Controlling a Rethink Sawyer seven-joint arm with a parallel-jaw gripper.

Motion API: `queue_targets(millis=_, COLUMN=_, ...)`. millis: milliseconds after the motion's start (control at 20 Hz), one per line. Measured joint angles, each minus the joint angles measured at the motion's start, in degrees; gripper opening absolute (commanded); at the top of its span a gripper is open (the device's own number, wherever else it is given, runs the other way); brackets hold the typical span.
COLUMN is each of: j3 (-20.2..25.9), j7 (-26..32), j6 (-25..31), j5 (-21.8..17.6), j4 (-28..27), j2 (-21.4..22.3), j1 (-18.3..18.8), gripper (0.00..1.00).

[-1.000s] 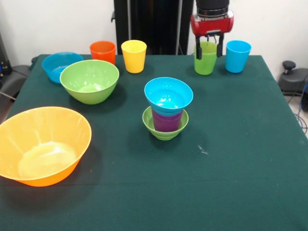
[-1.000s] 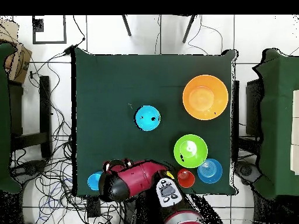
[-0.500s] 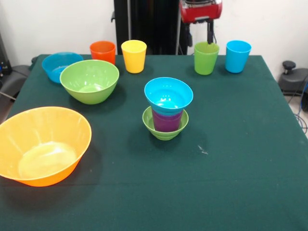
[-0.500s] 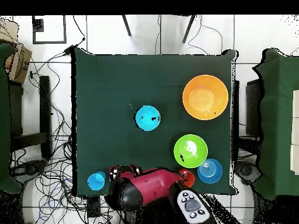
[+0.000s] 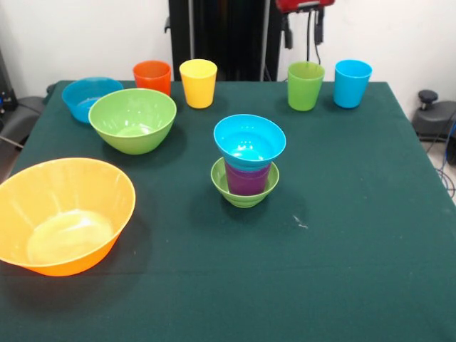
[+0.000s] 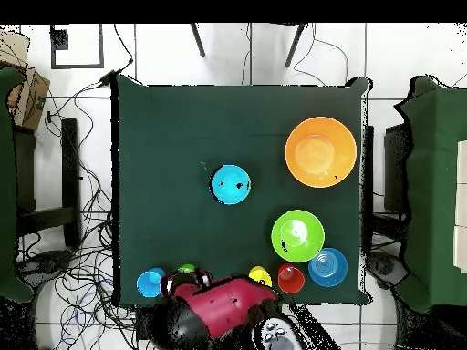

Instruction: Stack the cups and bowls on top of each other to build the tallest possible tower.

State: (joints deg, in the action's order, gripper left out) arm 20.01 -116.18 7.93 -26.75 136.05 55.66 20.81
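Empty and spread apart, my gripper (image 5: 302, 32) hangs above the green cup (image 5: 305, 85), which stands untouched on the table (image 5: 356, 214) beside the light blue cup (image 5: 353, 83). Toward the table's middle sits the tower (image 5: 246, 162): a small green bowl (image 5: 244, 194), a purple cup (image 5: 246, 179) in it, a small blue bowl (image 5: 249, 140) on top. I judge the step in hand is backing away from the green cup, leaving it standing. That calls for moving on up and away, fingers open and empty.
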Motion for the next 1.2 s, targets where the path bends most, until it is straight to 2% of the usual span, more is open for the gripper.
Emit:
queue_targets(millis=150, j3=-2.89, j7=0.0, j6=0.0, j5=0.0, j4=0.02, j2=1.19, j1=-6.32, gripper=1.0)
queue_targets(millis=250, j3=-5.54, j7=0.0, j6=0.0, j5=0.0, j4=0.03, j2=2.29, j1=-11.94, gripper=1.0)
queue_targets(millis=300, j3=-5.73, j7=0.0, j6=0.0, j5=0.0, j4=0.03, j2=2.35, j1=-12.3, gripper=1.0)
queue_targets(millis=450, j3=-8.47, j7=0.0, j6=0.01, j5=0.0, j4=-0.12, j2=2.9, j1=-16.64, gripper=1.0)
queue_targets(millis=600, j3=-12.75, j7=0.0, j6=0.96, j5=0.0, j4=-1.05, j2=3.09, j1=-20.35, gripper=1.0)
queue_targets(millis=750, j3=-17.17, j7=0.0, j6=2.87, j5=0.0, j4=-2.53, j2=3.08, j1=-22.56, gripper=1.0)
queue_targets(millis=1200, j3=-24.13, j7=0.0, j6=4.2, j5=-0.01, j4=-6.16, j2=-0.04, j1=-22.93, gripper=1.0)
